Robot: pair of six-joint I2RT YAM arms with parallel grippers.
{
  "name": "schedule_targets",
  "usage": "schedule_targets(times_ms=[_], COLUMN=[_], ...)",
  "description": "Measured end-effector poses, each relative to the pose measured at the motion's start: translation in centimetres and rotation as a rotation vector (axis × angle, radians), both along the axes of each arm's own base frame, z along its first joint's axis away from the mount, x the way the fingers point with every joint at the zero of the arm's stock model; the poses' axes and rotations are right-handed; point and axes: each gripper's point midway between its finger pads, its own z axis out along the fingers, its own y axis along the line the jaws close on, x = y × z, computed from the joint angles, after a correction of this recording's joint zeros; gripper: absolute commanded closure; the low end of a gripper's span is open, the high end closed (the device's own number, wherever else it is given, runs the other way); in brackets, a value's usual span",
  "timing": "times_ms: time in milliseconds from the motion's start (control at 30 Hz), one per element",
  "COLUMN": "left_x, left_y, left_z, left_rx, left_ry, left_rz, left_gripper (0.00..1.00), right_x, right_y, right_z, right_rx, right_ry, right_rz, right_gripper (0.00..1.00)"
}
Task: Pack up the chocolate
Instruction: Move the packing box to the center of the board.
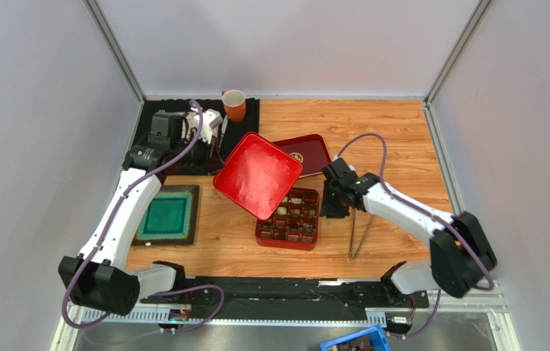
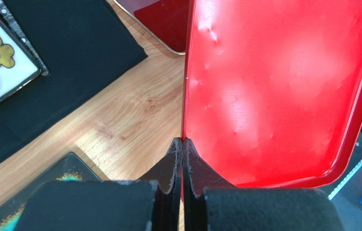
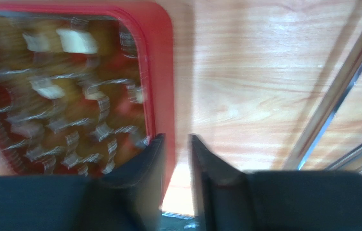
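From above: square red lid [image 1: 258,175], clenched in left tool [image 1: 219,155], over gridded box [image 1: 287,245] with chocolate [image 1: 296,216] in its cells. Left wrist: gripped at rim only, so lower slowly. Right wrist: leave right tool [image 3: 175,139] parted, empty, beside box wall.

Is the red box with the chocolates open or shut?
Open: the left gripper holds the lid tilted above the box, whose chocolates show.

Red lid [image 1: 258,174] tilted; orange mug [image 1: 234,104] on black mat [image 1: 251,117]; tongs [image 1: 353,238].
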Motion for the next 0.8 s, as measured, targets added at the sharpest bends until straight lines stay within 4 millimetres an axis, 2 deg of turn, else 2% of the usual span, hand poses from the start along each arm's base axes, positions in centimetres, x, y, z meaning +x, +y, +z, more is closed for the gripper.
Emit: schedule_targets(times_ms=[67,100,200,300,367,467,500,633,800], left_x=[0.0,0.0,0.2,0.5,0.5,0.1,-0.1,-0.9,-1.3], left_y=[0.0,-0.1,-0.3,-0.7,-0.8,-1.0,-1.0,-1.2,-1.4], left_z=[0.1,0.1,0.3,0.2,-0.1,-0.8,-1.1,-1.4,-0.7], left_rx=[-0.006,-0.008,-0.022,-0.037,-0.041,-0.037,-0.034,-0.031,-0.024], left_ry=[0.003,0.006,0.021,0.045,0.073,0.135,0.16,0.241,0.323], left_rz=[0.006,0.008,0.011,0.011,0.005,-0.003,-0.007,-0.029,-0.063], left_gripper=[1.0,1.0,1.0,1.0,1.0,1.0,1.0,1.0,1.0], right_x=[0.5,0.7,1.0,0.5,0.6,0.2,-0.1,-3.0,-4.0], right_y=[0.4,0.7,1.3,0.2,-0.8,-1.2,-1.0,0.5,2.1], right_z=[2.9,5.0,13.6,17.7,18.4,17.7,17.3,16.8,17.8], right_rx=[0.072,0.122,0.323,0.351,0.286,0.146,0.101,-0.082,-0.284], right_ry=[-0.087,-0.153,-0.448,-0.629,-0.693,-0.74,-0.755,-0.893,-1.064], right_rz=[-0.006,0.005,0.056,0.103,0.149,0.283,0.338,0.659,0.869], right_gripper=[0.47,0.39,0.36,0.34,0.34,0.28,0.25,0.26,0.26])
